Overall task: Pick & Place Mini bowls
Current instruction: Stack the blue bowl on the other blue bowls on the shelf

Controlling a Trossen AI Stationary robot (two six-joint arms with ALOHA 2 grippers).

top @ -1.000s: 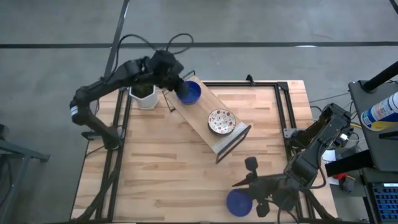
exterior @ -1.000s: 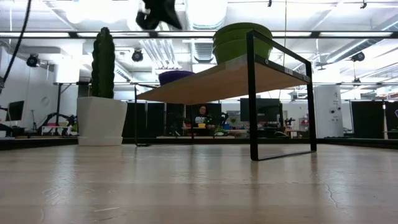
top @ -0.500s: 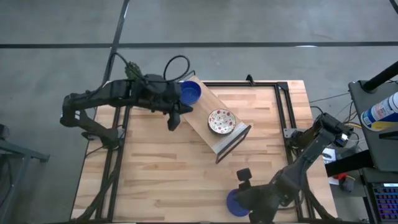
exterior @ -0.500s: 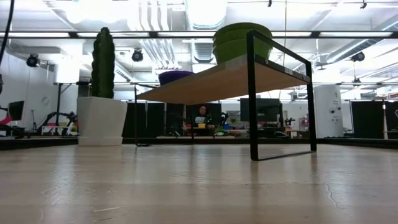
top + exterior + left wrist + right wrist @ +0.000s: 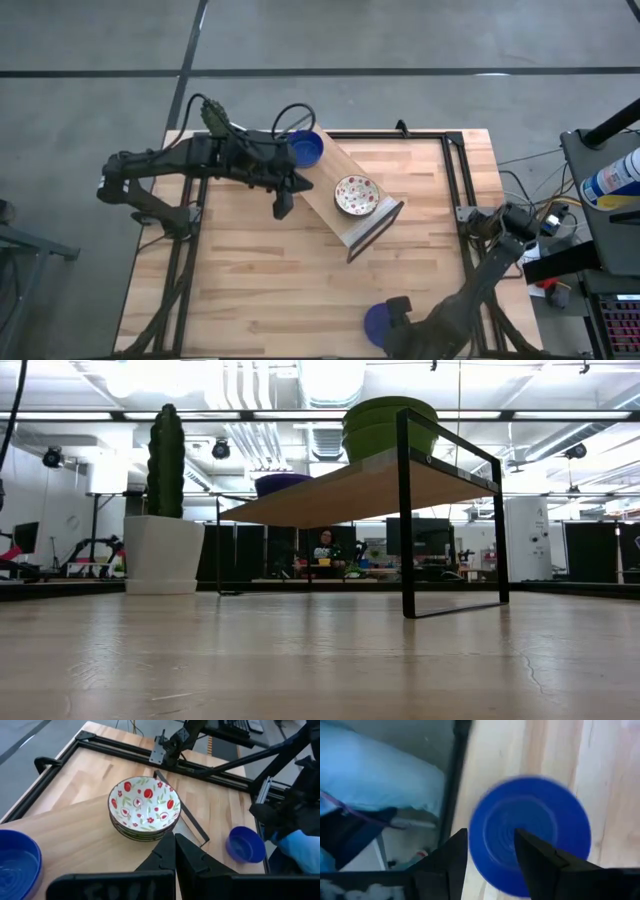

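A blue mini bowl (image 5: 378, 324) sits on the table by the near edge. My right gripper (image 5: 490, 835) hovers over it, open. One finger (image 5: 452, 857) stands outside the bowl's rim (image 5: 476, 845) and the other finger (image 5: 535, 855) over its hollow. A second blue mini bowl (image 5: 305, 149) and a stack of speckled mini bowls (image 5: 144, 808) rest on the wooden shelf (image 5: 335, 205). My left gripper (image 5: 283, 206) hangs shut beside the shelf's left side, holding nothing. My right gripper straddles the blue bowl's rim (image 5: 476, 845) from above, fingers pointing down. Whether a finger touches the rim I cannot tell. The bowl sits flat on the table.
A white cactus pot (image 5: 160, 555) stands at the far left corner, mostly under my left arm in the high view. The shelf's black frame (image 5: 405, 520) stands mid-table. Bare wood (image 5: 250, 290) lies at the near left.
My left gripper has swung from above the blue bowl on the shelf toward the table's near edge, stopping beside the shelf's left side, still shut. My right arm has reached farther toward the near edge, settling over the blue bowl on the table.
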